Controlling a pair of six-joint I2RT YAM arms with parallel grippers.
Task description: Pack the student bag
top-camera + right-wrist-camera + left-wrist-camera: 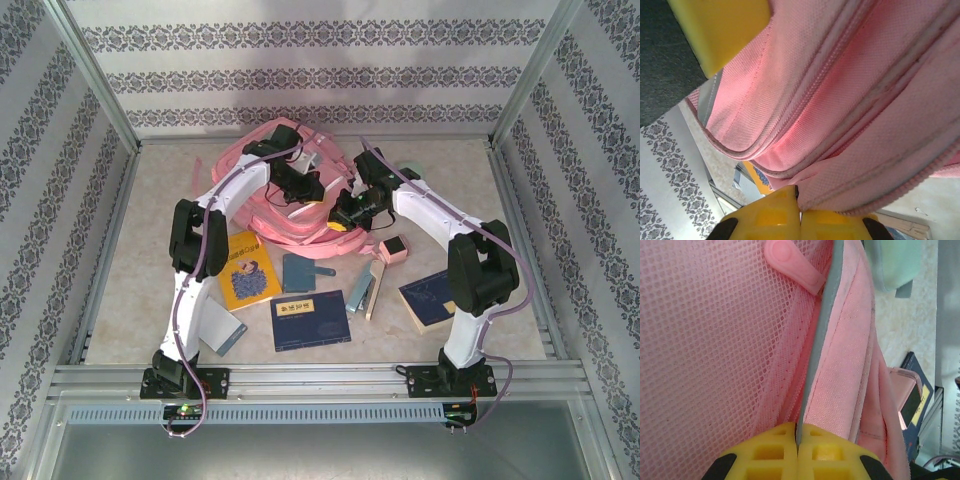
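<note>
Nearest the arm bases, a dark blue book [310, 320] lies at six o'clock on the table [140, 290], with a yellow book [248, 270] at about eight. Beyond them, toward twelve o'clock, the student bag [264, 206] lies in a crumpled heap. It is pink woven cloth with a mesh panel, grey edge trim, zip lines, and loose straps curling out at the back. The left arm [190, 240] and right arm [475, 265] rise with elbows high, then bend inward over it. The left gripper [797, 442] is clamped tight on the grey trim beside the mesh. The right gripper [799, 207], at the bag's four o'clock side, is pinched together on a fold of pink cloth.
</note>
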